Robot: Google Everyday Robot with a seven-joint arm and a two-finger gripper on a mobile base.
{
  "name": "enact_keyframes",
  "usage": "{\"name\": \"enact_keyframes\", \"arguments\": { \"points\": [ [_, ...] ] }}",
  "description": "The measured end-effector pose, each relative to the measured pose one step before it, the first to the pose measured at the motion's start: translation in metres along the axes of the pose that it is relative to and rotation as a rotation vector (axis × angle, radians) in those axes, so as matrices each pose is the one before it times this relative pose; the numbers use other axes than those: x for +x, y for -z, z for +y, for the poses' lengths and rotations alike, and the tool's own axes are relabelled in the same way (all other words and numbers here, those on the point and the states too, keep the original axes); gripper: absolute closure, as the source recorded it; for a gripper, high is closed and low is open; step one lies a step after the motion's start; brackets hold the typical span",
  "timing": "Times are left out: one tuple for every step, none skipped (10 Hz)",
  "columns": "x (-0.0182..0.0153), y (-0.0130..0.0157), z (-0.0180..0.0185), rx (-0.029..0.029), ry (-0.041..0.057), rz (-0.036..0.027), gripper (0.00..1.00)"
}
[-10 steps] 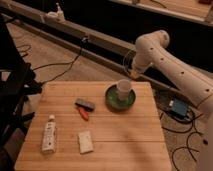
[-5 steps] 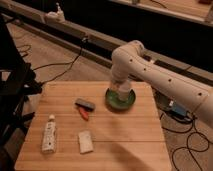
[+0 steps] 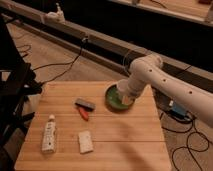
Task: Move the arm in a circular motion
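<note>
you've swung the arm (image 3: 172, 86) so its elbow sits further right and lower than half a second ago, while the gripper (image 3: 125, 96) stays over the green dish (image 3: 109, 98) on the table (image 3: 117, 137), open or closed i cannot tell, so the circle looks underway.

arm (image 3: 167, 84) swung right, hand (image 3: 126, 96) at plate (image 3: 112, 98) edge

We lose the arm (image 3: 167, 84) past the right edge, and its end effector (image 3: 125, 97), low over the green plate (image 3: 112, 101), hides the plate's right side.
</note>
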Motion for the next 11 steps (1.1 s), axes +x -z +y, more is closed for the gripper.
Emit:
{"name": "enact_keyframes", "arguments": {
  "points": [
    [0.0235,0.00498,-0.02016,0.02656,-0.06641,0.02433,1.0],
    [0.01341,0.00479,-0.02401,0.03322,-0.04992,0.01982,1.0],
    [0.0023,0.00575,-0.02792,0.04629,-0.03028,0.01685,1.0],
    [-0.0089,0.00508,-0.02117,0.0399,-0.00585,0.00857,1.0],
    [-0.01537,0.00479,-0.01818,0.04057,0.00788,0.00418,1.0],
    [-0.01902,0.00343,-0.00977,0.02868,0.01888,-0.00497,1.0],
    [-0.0281,0.00262,-0.00062,0.02075,0.05055,-0.01277,1.0],
    [-0.02887,0.00096,0.01002,0.00118,0.06188,-0.02015,1.0],
    [-0.01942,0.0003,0.0131,-0.01189,0.0498,-0.01811,1.0],
    [-0.02069,0.00061,0.0238,-0.033,0.06794,-0.0232,1.0],
    [-0.01382,-0.00142,0.0276,-0.04405,0.06151,-0.02036,1.0]
  ]
}}
